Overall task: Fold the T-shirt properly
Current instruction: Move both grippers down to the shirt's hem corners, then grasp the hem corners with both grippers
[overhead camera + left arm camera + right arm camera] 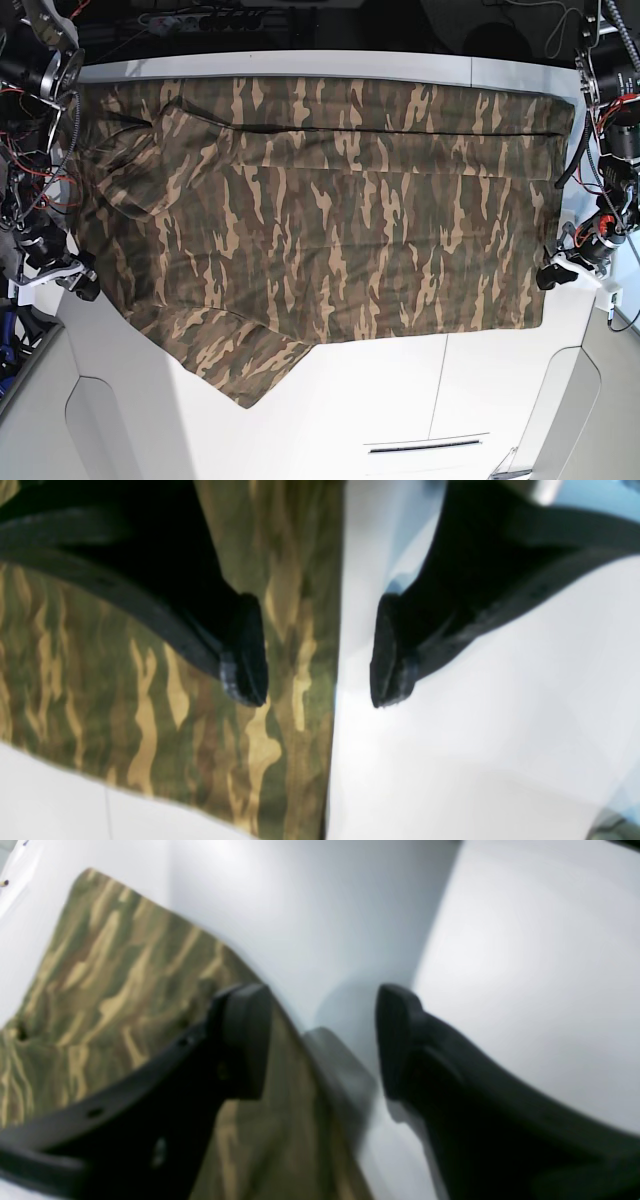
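Note:
The camouflage T-shirt (pixel 330 220) lies spread flat across the white table (pixel 420 390), one sleeve pointing to the front edge. My left gripper (pixel 550 275) is at the shirt's right edge. In the left wrist view it (pixel 320 670) is open and empty, straddling the edge of the cloth (pixel 125 690), one finger over cloth and one over table. My right gripper (pixel 85 283) is at the shirt's left edge. In the right wrist view it (pixel 325 1040) is open and empty, also astride the edge of the cloth (pixel 110 980). The neck label does not show.
A power strip and cables (pixel 200 18) lie behind the table's back edge. Arm bases with wiring stand at the far left (pixel 35 90) and far right (pixel 610 110). The table's front part has seams and a slot (pixel 425 445).

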Action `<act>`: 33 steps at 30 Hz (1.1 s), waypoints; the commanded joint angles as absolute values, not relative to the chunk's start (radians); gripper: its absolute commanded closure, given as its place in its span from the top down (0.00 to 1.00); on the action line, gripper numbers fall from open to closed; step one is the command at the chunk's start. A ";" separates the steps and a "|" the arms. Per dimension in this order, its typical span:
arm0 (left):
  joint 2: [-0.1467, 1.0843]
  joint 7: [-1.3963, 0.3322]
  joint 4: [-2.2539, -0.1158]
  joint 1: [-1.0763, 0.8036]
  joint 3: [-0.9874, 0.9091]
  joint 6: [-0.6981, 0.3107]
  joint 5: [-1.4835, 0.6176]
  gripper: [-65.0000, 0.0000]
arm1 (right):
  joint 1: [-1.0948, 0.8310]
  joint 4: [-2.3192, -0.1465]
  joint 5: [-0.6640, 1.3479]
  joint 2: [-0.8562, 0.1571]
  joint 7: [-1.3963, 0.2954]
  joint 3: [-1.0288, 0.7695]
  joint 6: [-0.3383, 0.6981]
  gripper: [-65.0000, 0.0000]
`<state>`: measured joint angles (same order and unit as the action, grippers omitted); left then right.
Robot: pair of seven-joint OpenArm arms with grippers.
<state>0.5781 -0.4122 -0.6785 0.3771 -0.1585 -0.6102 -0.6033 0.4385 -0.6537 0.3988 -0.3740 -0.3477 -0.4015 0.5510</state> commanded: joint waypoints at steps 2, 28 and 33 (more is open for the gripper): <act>0.581 -0.408 -0.687 0.401 -0.162 -0.613 -0.607 0.56 | 0.459 -0.649 0.400 -0.367 -0.341 -0.403 0.554 0.52; 0.527 -0.423 -0.687 0.403 -0.162 -0.617 -0.617 0.33 | 0.459 -0.650 0.408 -0.277 -0.341 -0.403 0.584 0.09; 0.535 -0.449 -0.687 0.426 -0.162 -0.617 -0.635 0.08 | 0.459 -0.662 0.407 -0.279 -0.360 -0.403 0.584 0.00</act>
<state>0.5163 -0.4583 -0.6785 0.3981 -0.1608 -0.6113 -0.6270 0.4423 -0.6487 0.4110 -0.2684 -0.3477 -0.4034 0.5835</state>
